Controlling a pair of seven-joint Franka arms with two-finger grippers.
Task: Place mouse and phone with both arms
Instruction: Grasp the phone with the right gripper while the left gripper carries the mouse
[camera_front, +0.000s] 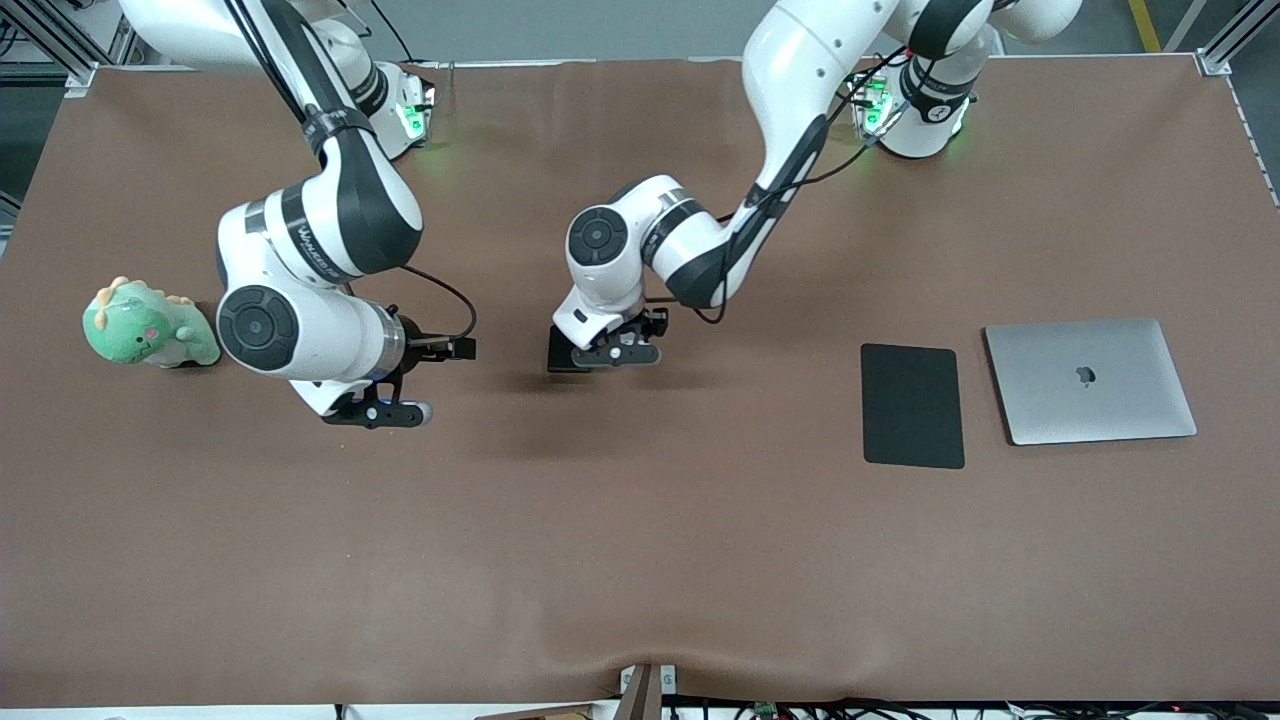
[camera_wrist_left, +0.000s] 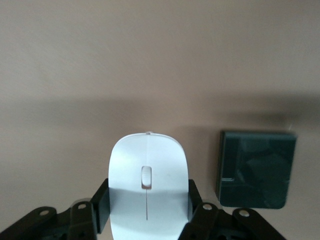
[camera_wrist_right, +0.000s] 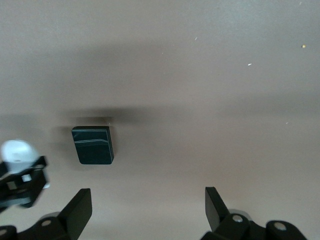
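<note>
The mouse is up off the surface, pinched between the left gripper's jaws beside the phone lying mid-surface. The left arm bends down from its base. The right gripper hovers near the phone, jaws wide, holding nothing.

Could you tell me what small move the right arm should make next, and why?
Probably shift the right hand over the phone: it is open and empty, the phone lies free, and the left hand holds the mouse.

Even overhead light, soft shadows, wrist imgs hazy
</note>
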